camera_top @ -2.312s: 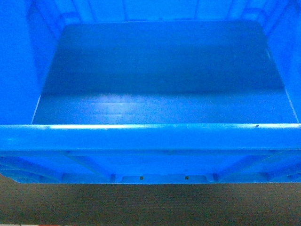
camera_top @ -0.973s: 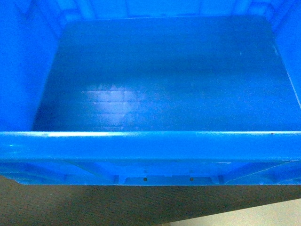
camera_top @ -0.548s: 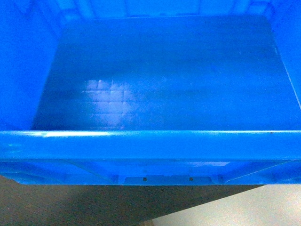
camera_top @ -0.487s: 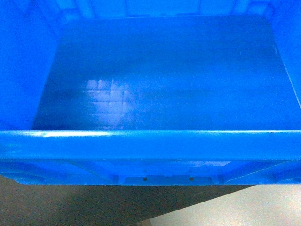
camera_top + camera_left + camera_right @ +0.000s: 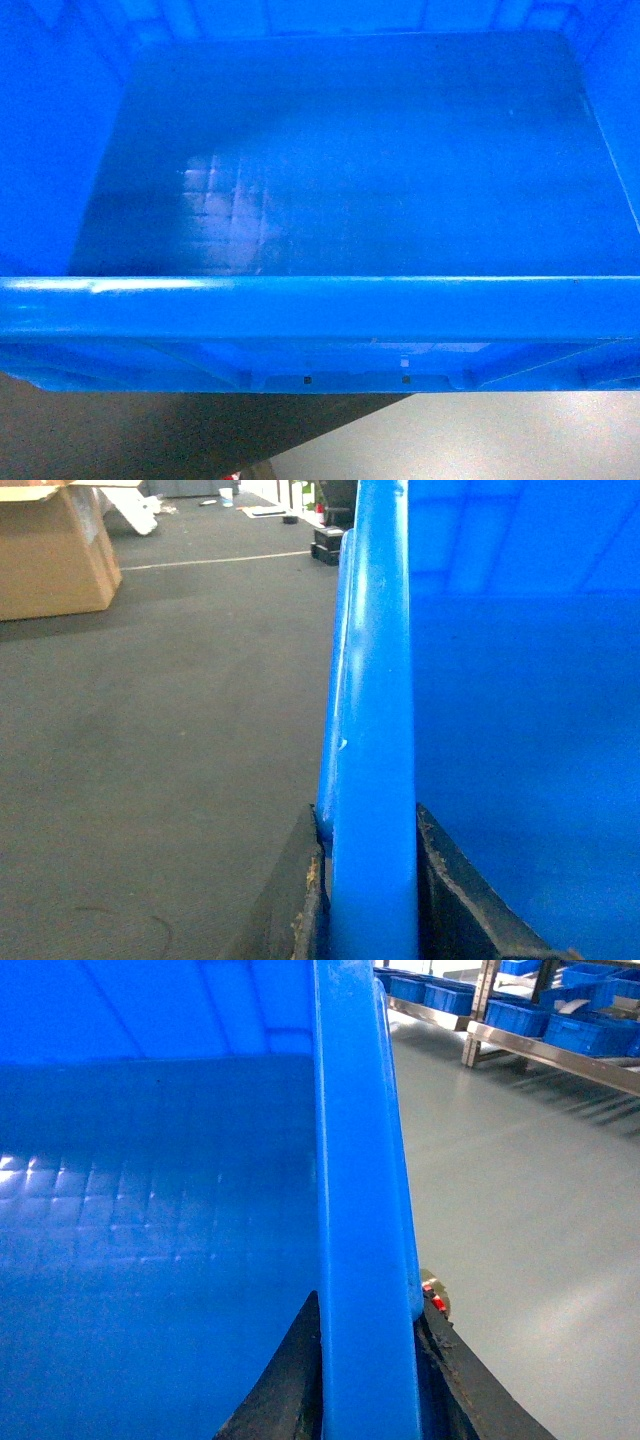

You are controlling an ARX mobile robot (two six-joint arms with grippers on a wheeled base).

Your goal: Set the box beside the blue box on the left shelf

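Dark carpet-like floor (image 5: 150, 740) is stretching off to the left in the left wrist view, with a brown cardboard carton (image 5: 55, 550) sitting at the far left corner; its contents are not showing. Pale grey floor (image 5: 520, 1190) is running along the right side in the right wrist view, and a metal rack (image 5: 530, 1040) far back is carrying several small blue bins (image 5: 580, 1032); what they hold cannot be told.

The box (image 5: 340, 150) is filling nearly the whole head view, raised above the floor, its near rim lying across the lower frame. Nothing is lying inside it; only a faint grid pattern and a light glare are showing on its floor.

Left pincer (image 5: 368, 900) is gripping the box's left wall, one dark finger pressing outside, the other inside, the rim standing between them. Right pincer (image 5: 365, 1380) is clamping the right wall the same way, fingers closed tight against both faces. The box is hanging between the two pincers.
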